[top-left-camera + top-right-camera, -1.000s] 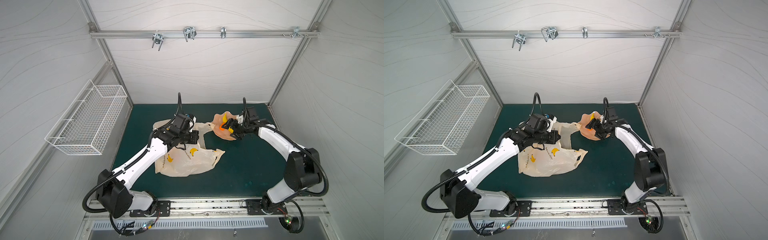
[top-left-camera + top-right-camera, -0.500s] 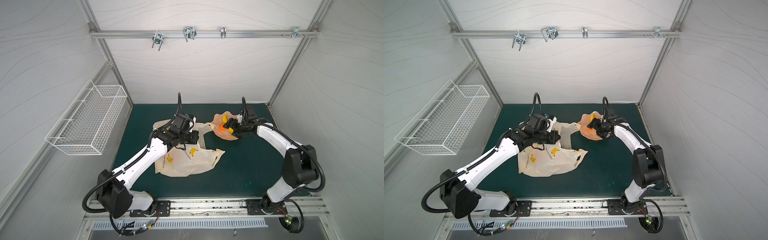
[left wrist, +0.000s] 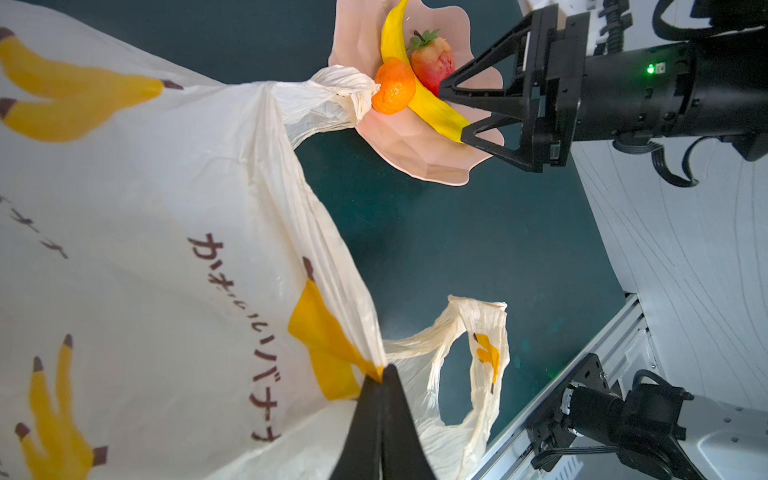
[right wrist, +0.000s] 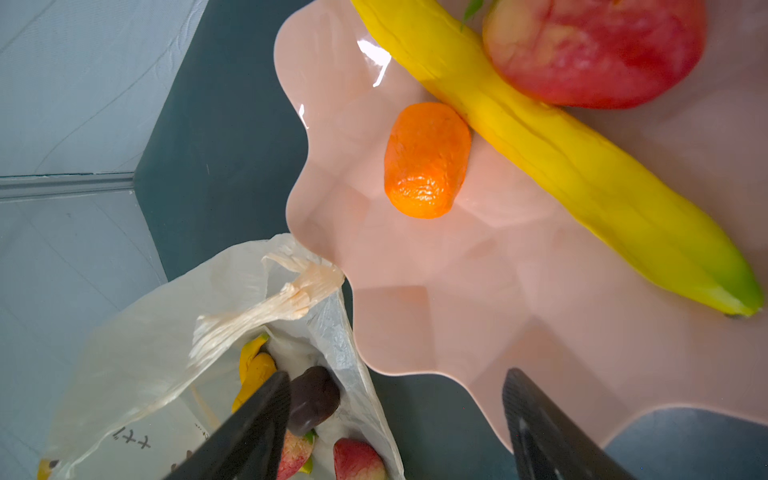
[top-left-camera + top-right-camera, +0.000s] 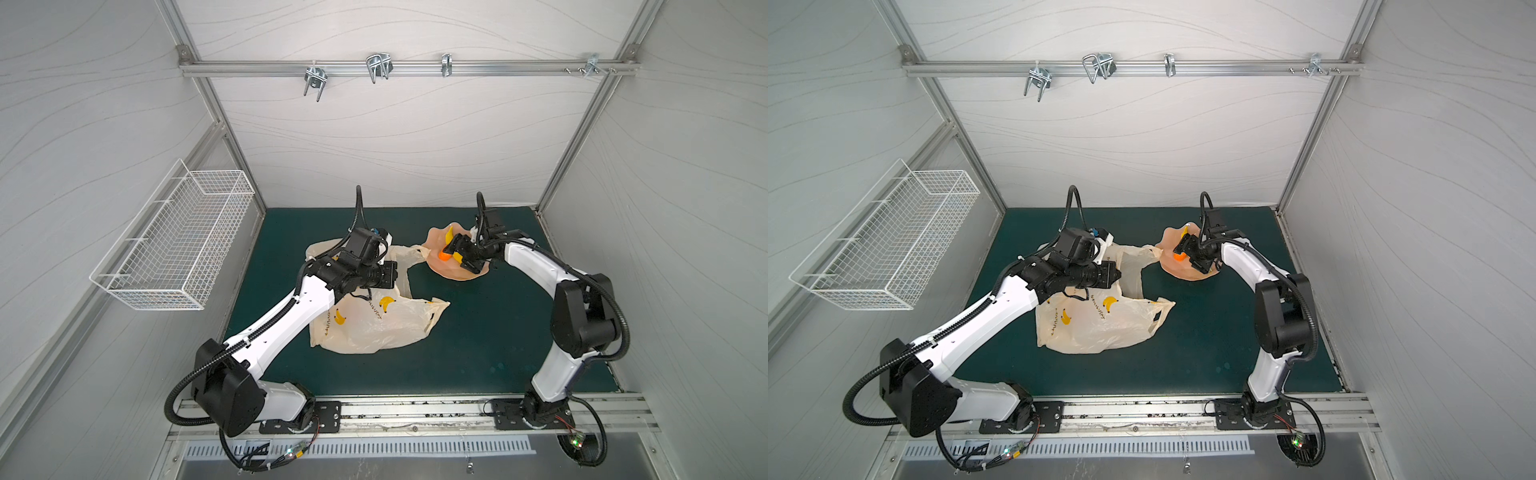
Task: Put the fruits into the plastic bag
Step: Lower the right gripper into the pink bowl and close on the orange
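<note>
Ideally the spread right gripper (image 4: pixel 397 373) drops squarely over the orange (image 4: pixel 426 160), clear of the banana (image 4: pixel 561 166), while the left gripper (image 3: pixel 382 374), pinching the bag (image 3: pixel 166 208), holds steady.

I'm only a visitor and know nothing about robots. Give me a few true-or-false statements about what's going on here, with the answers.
1. The banana lies on the pink dish. True.
2. The orange is inside the bag. False: it sits on the dish beside the banana.
3. The left fingers pinch the bag's edge. True.
4. The right fingers are clamped on the banana. False: they stand apart over the dish.
5. The bag holds nothing. False: a dark brown fruit lies inside.
</note>
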`<state>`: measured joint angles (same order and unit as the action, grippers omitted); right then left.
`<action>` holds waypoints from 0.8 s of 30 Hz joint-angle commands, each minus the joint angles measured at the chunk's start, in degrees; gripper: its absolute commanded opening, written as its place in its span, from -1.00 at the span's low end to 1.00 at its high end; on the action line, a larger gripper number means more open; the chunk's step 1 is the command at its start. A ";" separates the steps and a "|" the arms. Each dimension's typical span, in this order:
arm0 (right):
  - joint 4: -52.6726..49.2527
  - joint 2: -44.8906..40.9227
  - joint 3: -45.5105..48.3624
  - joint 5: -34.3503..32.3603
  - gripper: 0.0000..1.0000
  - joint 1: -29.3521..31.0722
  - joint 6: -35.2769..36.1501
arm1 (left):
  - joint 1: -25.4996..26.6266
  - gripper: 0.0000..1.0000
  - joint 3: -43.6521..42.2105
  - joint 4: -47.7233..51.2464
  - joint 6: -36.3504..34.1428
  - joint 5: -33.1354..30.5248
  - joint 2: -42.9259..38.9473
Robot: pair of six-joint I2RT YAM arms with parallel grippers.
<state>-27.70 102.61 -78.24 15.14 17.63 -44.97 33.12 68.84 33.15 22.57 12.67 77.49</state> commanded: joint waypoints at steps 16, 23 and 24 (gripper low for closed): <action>-1.90 16.19 -12.61 -3.70 0.34 -0.33 -1.08 | 0.10 -1.00 0.02 -0.08 -0.07 -0.33 -1.47; -3.66 20.18 -16.30 -5.57 0.19 -0.34 -0.91 | 0.14 -1.00 -0.04 -0.12 -0.03 -0.14 -1.22; -3.89 20.66 -16.80 -5.73 0.17 -0.37 -0.99 | 0.14 -1.00 0.02 -0.09 -0.15 -0.06 -1.17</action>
<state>-28.99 121.43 -93.58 11.07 17.58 -45.60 33.12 68.51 33.56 22.70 12.67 77.28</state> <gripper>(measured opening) 0.592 0.047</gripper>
